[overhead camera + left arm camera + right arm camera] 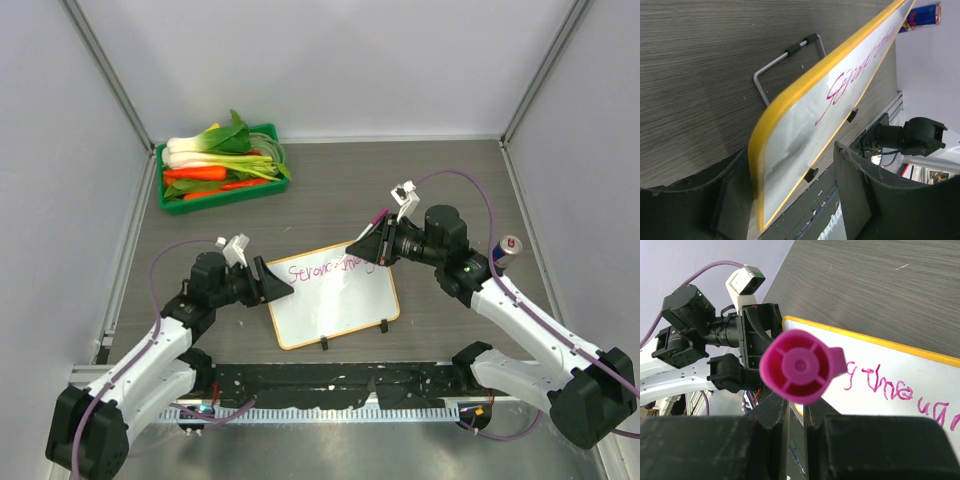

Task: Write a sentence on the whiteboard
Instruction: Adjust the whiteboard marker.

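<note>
The whiteboard (pixel 335 305) stands propped up mid-table, white with an orange-yellow frame and two black feet on its near edge. The pink sentence (pixel 325 268) runs along its far edge, starting "Strong". My left gripper (pixel 278 285) stands open around the board's left end: in the left wrist view the frame (pixel 790 95) rests by one of the fingers (pixel 732 200), with a wide gap to the other. My right gripper (pixel 365 248) is shut on a pink marker (pixel 378 220) over the board's far right corner. The marker's cap end (pixel 800 365) faces the right wrist camera, with the writing (pixel 885 387) beyond it.
A green tray (pixel 165 190) of vegetables sits at the far left. A blue and red can (pixel 507 250) stands right of the right arm. A wire stand (pixel 785 55) shows behind the board. A black strip (pixel 330 385) runs along the near table edge.
</note>
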### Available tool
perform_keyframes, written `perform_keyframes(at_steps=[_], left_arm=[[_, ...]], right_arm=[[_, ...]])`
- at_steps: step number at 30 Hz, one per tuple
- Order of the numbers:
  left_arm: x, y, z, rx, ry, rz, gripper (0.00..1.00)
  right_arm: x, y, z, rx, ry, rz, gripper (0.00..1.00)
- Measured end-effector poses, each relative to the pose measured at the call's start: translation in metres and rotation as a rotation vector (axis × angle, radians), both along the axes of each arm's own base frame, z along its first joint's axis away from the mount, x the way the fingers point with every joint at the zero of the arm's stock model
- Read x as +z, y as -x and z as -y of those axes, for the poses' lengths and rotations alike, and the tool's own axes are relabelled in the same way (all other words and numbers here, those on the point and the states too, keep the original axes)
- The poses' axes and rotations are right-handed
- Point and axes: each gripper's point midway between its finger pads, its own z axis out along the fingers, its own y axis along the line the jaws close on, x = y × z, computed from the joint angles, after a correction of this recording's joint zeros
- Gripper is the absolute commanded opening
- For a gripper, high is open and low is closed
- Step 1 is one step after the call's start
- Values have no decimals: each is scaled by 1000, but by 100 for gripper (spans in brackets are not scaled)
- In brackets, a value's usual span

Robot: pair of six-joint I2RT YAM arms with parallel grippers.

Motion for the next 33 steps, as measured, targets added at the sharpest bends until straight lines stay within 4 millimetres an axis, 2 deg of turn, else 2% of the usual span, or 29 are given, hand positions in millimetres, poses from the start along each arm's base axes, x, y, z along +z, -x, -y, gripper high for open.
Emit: perform_keyframes(at_steps=[9,12,17,20,28,33], left_arm=[[-22,0,7,-40,46,44,36],[-16,3,9,-62,68,82,25],[8,11,17,-129,135,169,2],[20,16,22,-169,172,208,0],[14,12,24,-171,169,190,0],[15,11,24,-174,167,195,0]], right_arm=[[0,0,0,0,0,0,1],[-1,0,0,0,0,-1,1],[-6,1,0,0,4,-8,1],[-8,1,0,0,4,-10,1],[-12,0,0,-4,4,-7,1],[-21,-1,3,-19,17,-20,1]])
